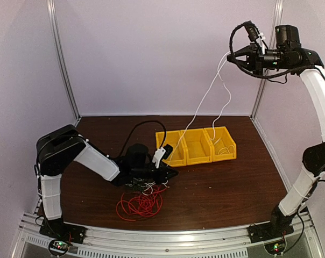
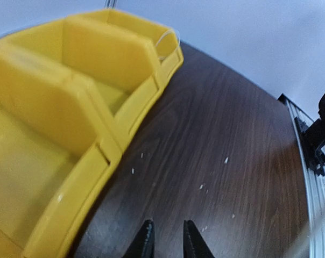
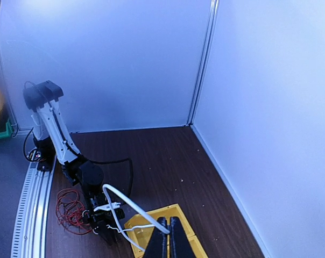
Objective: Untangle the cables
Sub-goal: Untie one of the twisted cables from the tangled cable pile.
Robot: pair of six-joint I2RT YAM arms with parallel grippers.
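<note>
The right gripper [image 1: 231, 55] is raised high at the far right, its fingers closed tight on the white cable [image 1: 203, 102]. The cable hangs from it in two strands: one drops into the rightmost of the three yellow bins [image 1: 196, 159], and the other slants down toward the left arm beside the leftmost bin. The left gripper [image 2: 168, 239] sits low over the table [image 1: 232, 188], its fingers parted by a narrow gap with nothing seen between them. The red cable [image 1: 141, 205] lies in a loose heap of loops just in front of that gripper, with a few pale strands at its top edge. The black cable cannot be picked out against the dark gripper. The step in hand looks like drawing the white cable up and clear of the heap. Next, the left gripper probably needs to let the white cable go so the right gripper can carry it off, clear of the red loops.
</note>
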